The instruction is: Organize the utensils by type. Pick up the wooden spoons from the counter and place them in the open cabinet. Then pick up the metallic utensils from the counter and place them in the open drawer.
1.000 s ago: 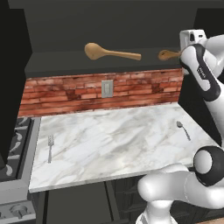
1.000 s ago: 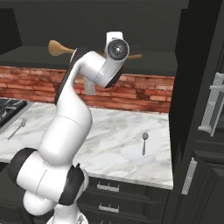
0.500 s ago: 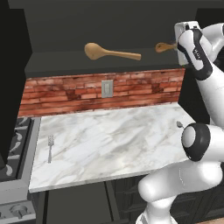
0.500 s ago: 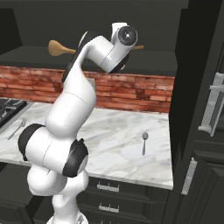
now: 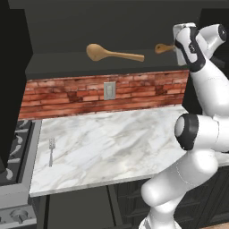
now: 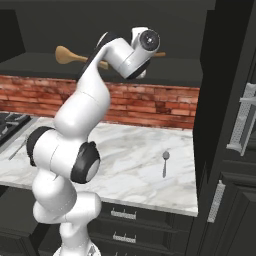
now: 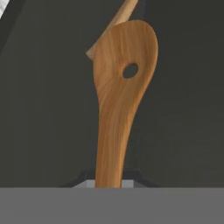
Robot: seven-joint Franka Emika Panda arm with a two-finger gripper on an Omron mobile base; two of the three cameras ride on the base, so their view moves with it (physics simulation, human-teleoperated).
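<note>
My gripper point(image 5: 175, 45) is shut on the handle of the smaller orange-brown wooden spoon point(image 5: 163, 47), held up at the open cabinet point(image 5: 67, 62). In the hand view this spoon point(image 7: 120, 87) has a hole in its bowl and points into the dark interior. The larger light-tan wooden spoon point(image 5: 114, 53) lies on the cabinet shelf to the left, and its bowl point(image 6: 64, 54) shows behind my arm. On the white marble counter point(image 5: 116, 138) a metal fork point(image 5: 51, 150) lies near the left end. A metal spoon point(image 6: 165, 161) lies near the right end. The open drawer point(image 5: 76, 208) juts out below the counter's front edge.
A dark stove point(image 5: 13, 147) borders the counter on the left. The red brick wall carries an outlet plate point(image 5: 109, 90). Tall dark cupboards with silver handles point(image 6: 245, 120) stand at the right. My own arm blocks the right end of the counter in the left base view.
My gripper has risen and moved slightly left with the orange-brown spoon, bringing it level with the cabinet shelf. The arm's elbow has swung round. The other utensils have not moved.
</note>
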